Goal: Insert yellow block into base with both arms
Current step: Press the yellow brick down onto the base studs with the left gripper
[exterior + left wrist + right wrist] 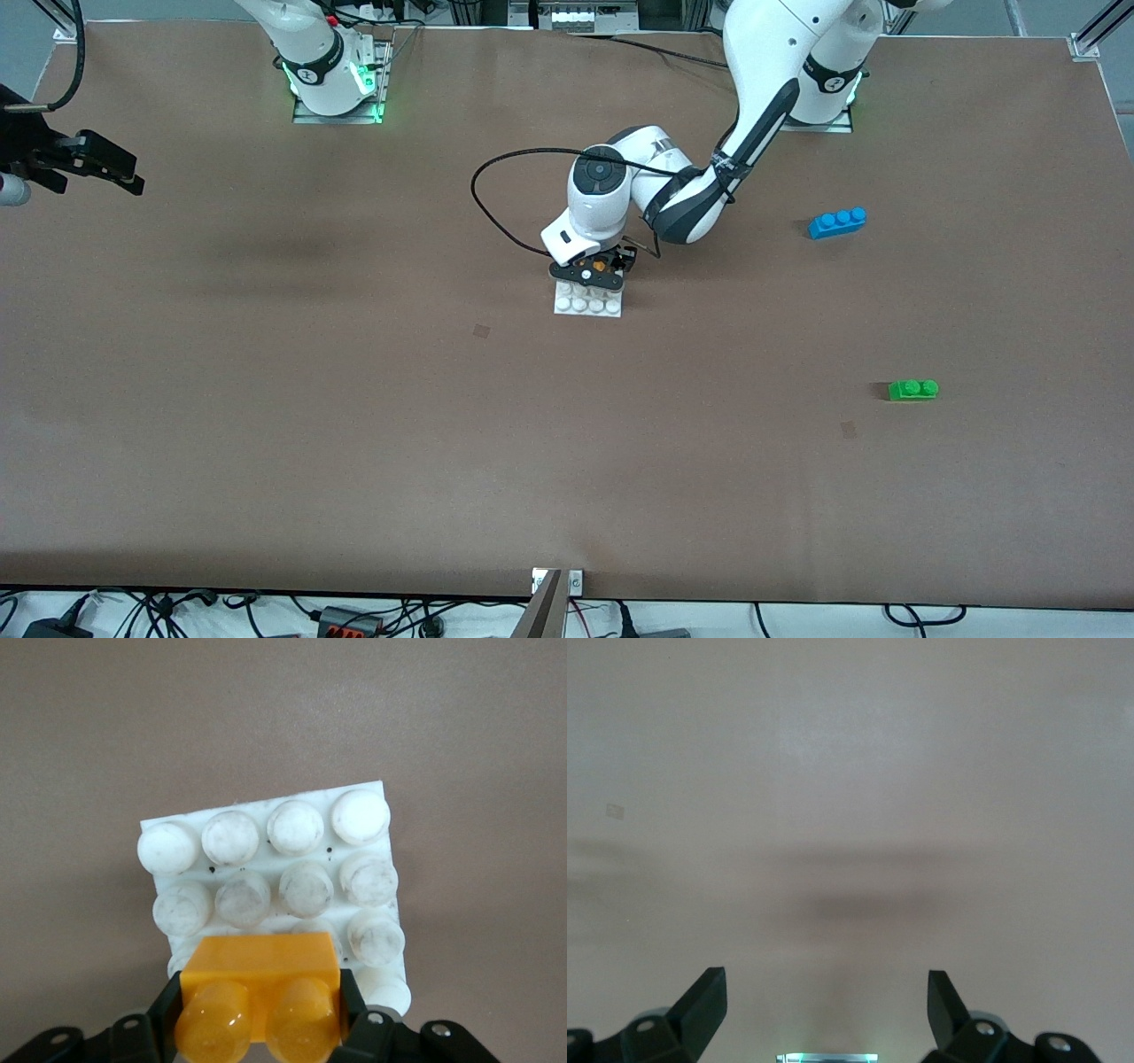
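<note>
My left gripper (595,270) is shut on the yellow block (600,265), one black finger on each short end. In the left wrist view the yellow block (261,979) shows its two round studs between the fingers (168,1005) of the left gripper (261,997). It is over the row of the base (275,868) that lies farthest from the front camera. Whether it touches the studs I cannot tell. The white base (588,306) lies flat at mid-table. My right gripper (115,168) waits open and high over the right arm's end of the table. The right gripper (826,992) has only bare table below it.
A blue three-stud brick (837,222) and a green two-stud brick (913,390) lie toward the left arm's end of the table, the green one nearer the front camera. A black cable (496,195) loops out from the left arm's wrist.
</note>
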